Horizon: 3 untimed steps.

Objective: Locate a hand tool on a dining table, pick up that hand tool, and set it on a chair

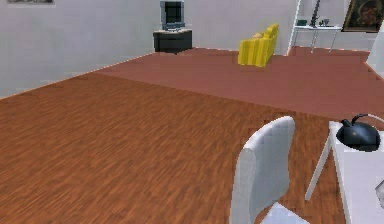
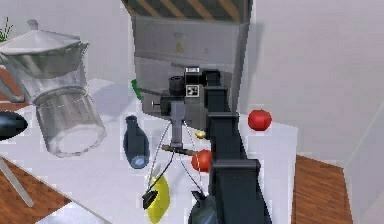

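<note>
White table [image 2: 95, 180], pincer [image 2: 176, 142] near yellow-black tool [image 2: 155, 197], blue vase [image 2: 135, 142], red apple [image 2: 260, 120]

The white counter [image 2: 108, 172] carries a large metal-and-glass pot [image 2: 55, 90] at the arm side view's left, a blue vase [image 2: 134, 142] near the middle and a red round fruit [image 2: 260, 119] toward the right. A second red thing [image 2: 202, 160] lies near a yellow-and-black item [image 2: 157, 196]. In the forward view a black round pot [image 1: 357, 134] stands on it.
</note>
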Motion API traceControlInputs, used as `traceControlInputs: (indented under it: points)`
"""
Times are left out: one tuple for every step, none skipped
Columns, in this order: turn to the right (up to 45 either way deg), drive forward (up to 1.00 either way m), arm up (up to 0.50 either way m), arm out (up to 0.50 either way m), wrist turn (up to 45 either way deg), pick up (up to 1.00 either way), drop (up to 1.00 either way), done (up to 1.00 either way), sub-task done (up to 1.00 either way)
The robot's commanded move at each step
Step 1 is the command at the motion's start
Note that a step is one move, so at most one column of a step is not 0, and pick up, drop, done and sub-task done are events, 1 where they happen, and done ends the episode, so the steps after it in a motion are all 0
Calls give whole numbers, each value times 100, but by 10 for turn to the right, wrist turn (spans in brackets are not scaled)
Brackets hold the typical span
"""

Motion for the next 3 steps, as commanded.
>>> traceControlInputs:
  points:
    - [0,0,0,0,450,0,0,0,0]
    - [0,0,0,0,450,0,0,0,0]
    - [0,0,0,0,450,0,0,0,0]
